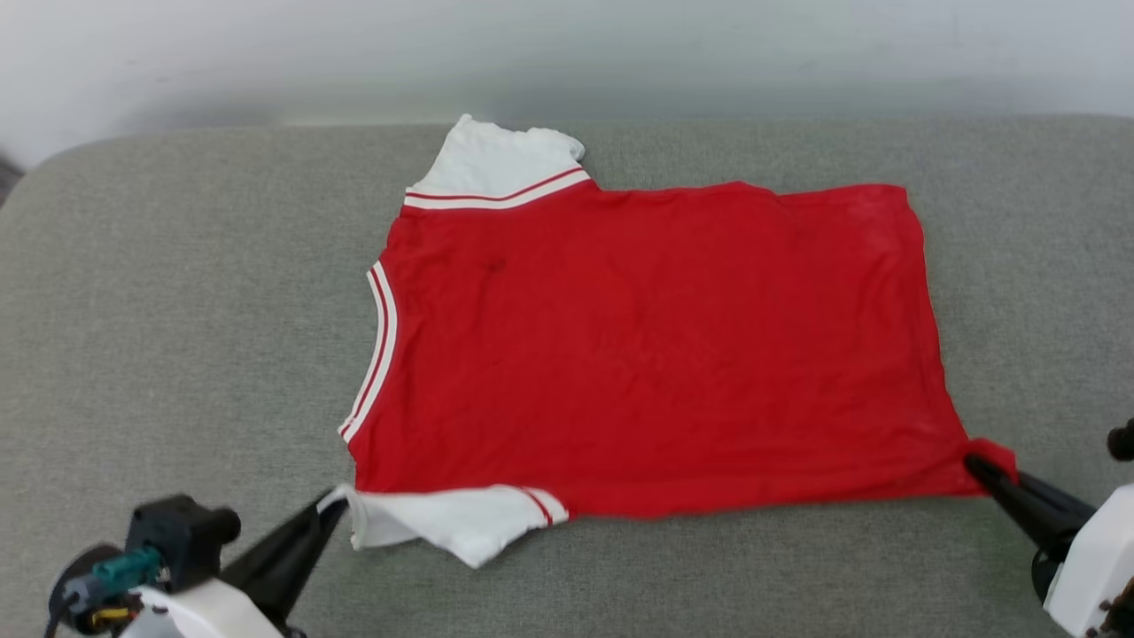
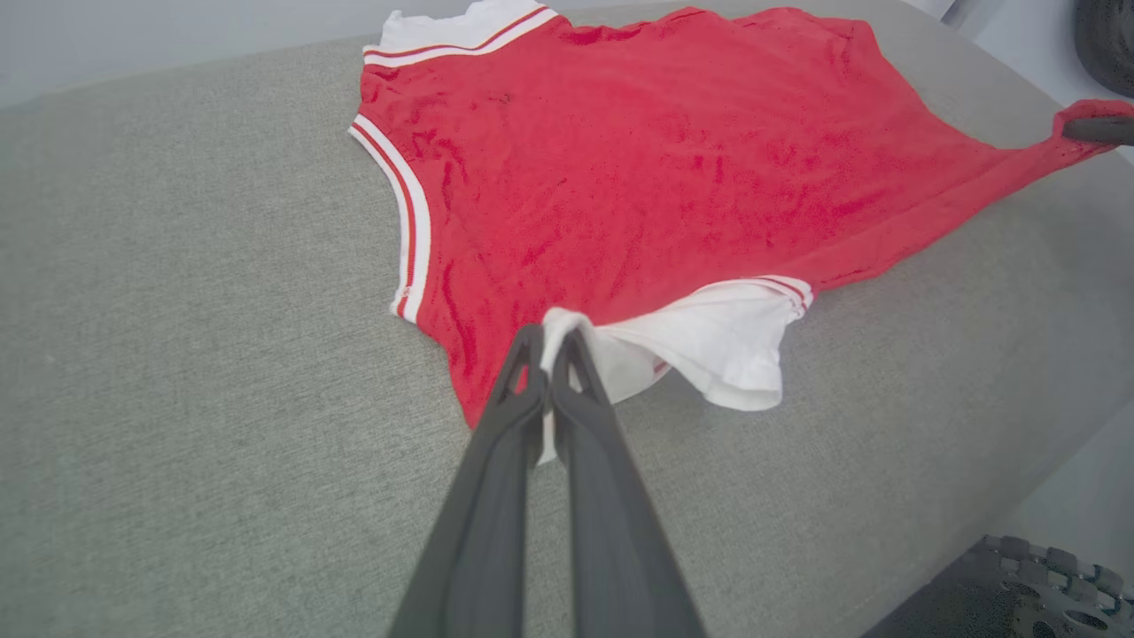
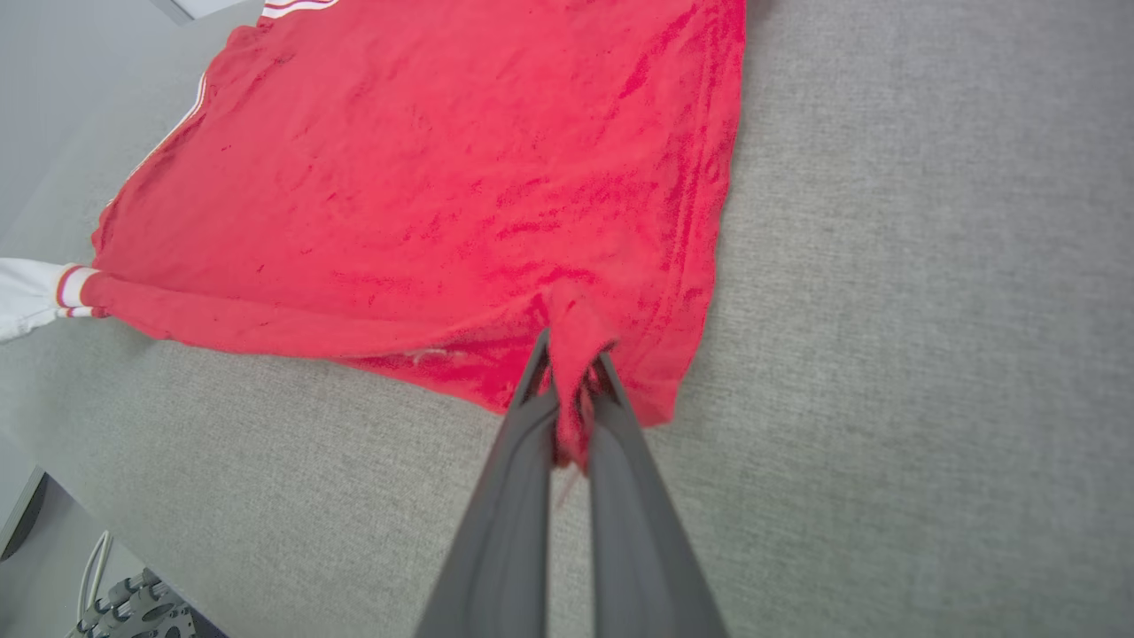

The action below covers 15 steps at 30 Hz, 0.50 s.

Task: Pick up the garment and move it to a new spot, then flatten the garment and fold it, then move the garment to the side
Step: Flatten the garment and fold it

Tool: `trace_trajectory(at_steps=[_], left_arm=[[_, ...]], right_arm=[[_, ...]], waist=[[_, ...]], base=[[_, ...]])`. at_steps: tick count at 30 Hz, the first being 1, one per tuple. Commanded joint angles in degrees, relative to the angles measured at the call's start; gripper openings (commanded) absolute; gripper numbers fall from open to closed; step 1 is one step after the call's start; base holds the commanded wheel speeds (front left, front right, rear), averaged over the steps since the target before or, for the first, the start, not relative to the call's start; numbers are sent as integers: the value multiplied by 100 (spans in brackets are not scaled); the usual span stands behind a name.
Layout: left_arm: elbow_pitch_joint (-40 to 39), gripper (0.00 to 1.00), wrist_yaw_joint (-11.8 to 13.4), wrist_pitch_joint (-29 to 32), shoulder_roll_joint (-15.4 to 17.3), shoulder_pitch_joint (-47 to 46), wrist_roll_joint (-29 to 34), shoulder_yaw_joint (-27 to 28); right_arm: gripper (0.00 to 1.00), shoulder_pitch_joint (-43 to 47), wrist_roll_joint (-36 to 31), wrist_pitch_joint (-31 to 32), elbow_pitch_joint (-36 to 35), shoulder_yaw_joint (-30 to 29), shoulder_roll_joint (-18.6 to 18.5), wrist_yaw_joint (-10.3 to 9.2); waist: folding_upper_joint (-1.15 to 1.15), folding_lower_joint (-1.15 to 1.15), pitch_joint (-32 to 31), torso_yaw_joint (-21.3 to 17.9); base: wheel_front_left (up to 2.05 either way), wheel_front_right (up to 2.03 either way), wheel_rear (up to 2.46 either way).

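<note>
The garment, a red T-shirt with white sleeves and striped trim, lies spread nearly flat on the grey cushioned surface, collar to the left. My left gripper is shut on the near white sleeve; in the left wrist view that gripper pinches white cloth of the garment. My right gripper is shut on the near hem corner, which is pulled out into a point. The right wrist view shows this gripper with bunched red cloth of the garment between its fingers.
The grey surface runs wide to the left and beyond the shirt on the right. A pale wall stands behind it. The surface's near edge drops to the floor, where a dark ribbed part shows.
</note>
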Motion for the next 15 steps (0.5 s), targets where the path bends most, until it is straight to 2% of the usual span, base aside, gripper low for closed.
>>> trace_trajectory(at_steps=[1, 7, 15], left_arm=[[21, 0, -41, -83, -37, -233, 81, 54], [263, 0, -142, -211, -212, -1052, 268, 72], [1031, 0, -345, -147, -450, -2156, 479, -54]], right_arm=[[0, -106, 20, 108, -108, -137, 34, -4], [0, -408, -233, 384, -239, -393, 135, -3], [0, -1024, -657, 784, -5, -399, 425, -3]], waist=[[0, 0, 113, -32], [0, 0, 446, -65], [0, 0, 876, -143]], base=[[0, 0, 0], [0, 0, 0], [0, 0, 0]])
